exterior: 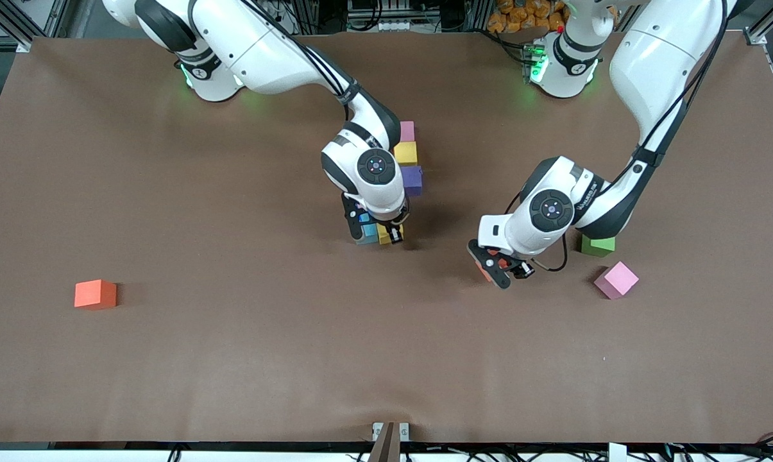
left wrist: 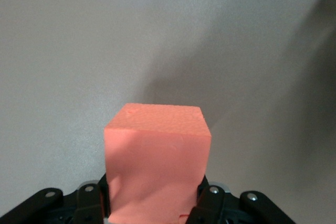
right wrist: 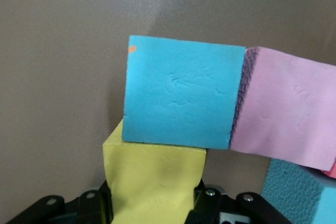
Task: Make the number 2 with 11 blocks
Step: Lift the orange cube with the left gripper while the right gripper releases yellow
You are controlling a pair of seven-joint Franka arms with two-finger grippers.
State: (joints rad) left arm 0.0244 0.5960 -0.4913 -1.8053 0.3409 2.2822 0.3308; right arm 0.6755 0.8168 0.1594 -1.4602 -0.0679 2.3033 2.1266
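Front view: left claw (exterior: pixel 496 269) pinches matte red cube (left wrist: pixel 156 163) over the bench (exterior: pixel 232 359).
Right claw (exterior: pixel 380 232): pinches yellow cube (right wrist: pixel 152 182), touching light blue cube (right wrist: pixel 181 98).

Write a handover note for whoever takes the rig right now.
Left tool: shut on a matte red foam cube, over bare table near the green cube.
Right tool: shut on a yellow foam cube, at the camera-side end of the partly built number 2, beside a light blue cube and a pink one.
Done: several cubes placed mid-table.
Left: seat the yellow cube and the red one; a loose pink cube and an orange cube lie unplaced.
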